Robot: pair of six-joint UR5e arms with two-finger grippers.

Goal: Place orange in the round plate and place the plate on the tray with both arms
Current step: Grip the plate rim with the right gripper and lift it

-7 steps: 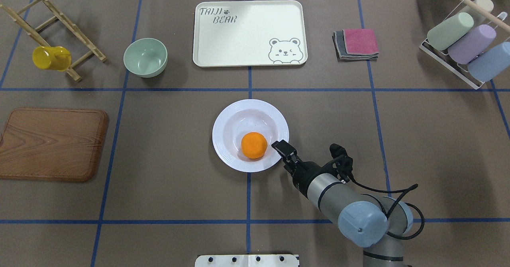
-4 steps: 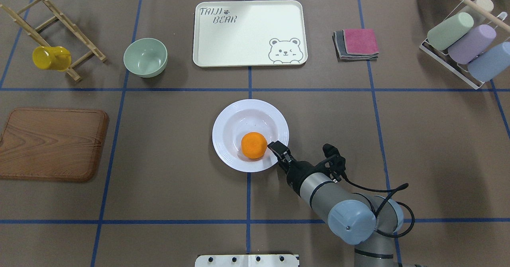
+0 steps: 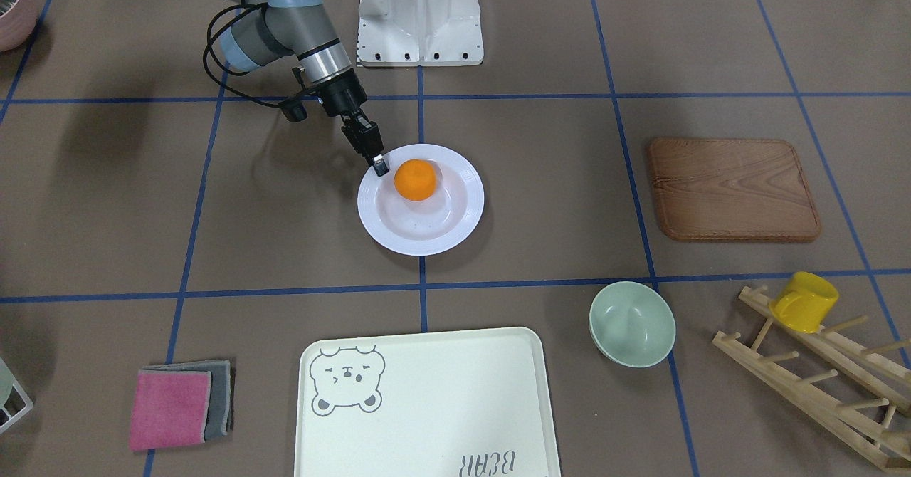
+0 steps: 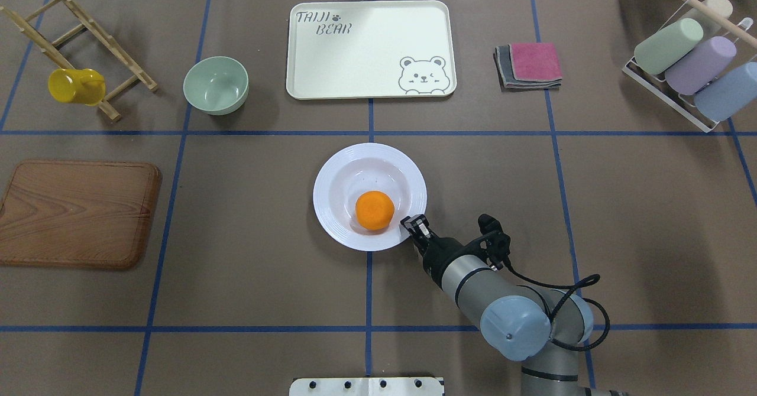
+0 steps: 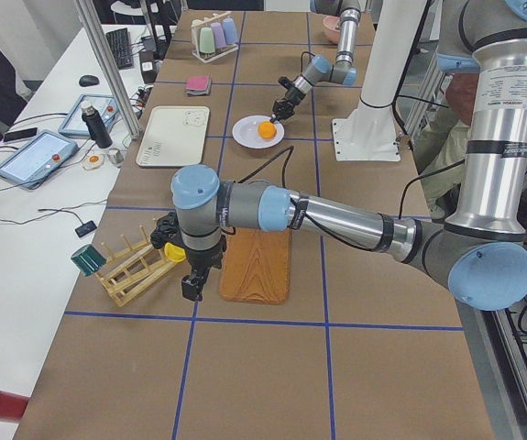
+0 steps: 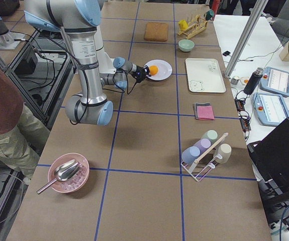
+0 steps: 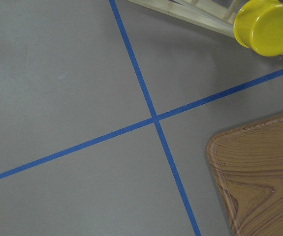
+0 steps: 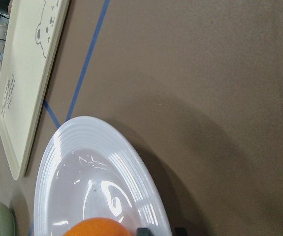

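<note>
The orange (image 4: pixel 374 211) lies in the well of the white round plate (image 4: pixel 337 189) at mid-table, on the side nearest me. My right gripper (image 4: pixel 414 224) is at the plate's near-right rim, its fingers straddling the rim and closing on it. In the right wrist view the two fingertips (image 8: pixel 142 230) sit either side of the plate's ridged rim (image 8: pixel 131 172). The cream bear tray (image 4: pixel 366 59) lies beyond the plate at the far edge. My left gripper (image 5: pixel 192 286) shows only in the exterior left view, hanging beside the wooden board; I cannot tell whether it is open or shut.
A pale green bowl (image 4: pixel 216 84) stands left of the tray and folded cloths (image 4: pixel 529 65) lie to its right. A wooden board (image 4: pixel 77 213) and a rack with a yellow mug (image 4: pixel 75 85) are at the left. A cup rack (image 4: pixel 692 68) is at the far right.
My right gripper has come down and left onto the plate's near-right rim. The plate with the orange has shifted slightly away and to the left.
</note>
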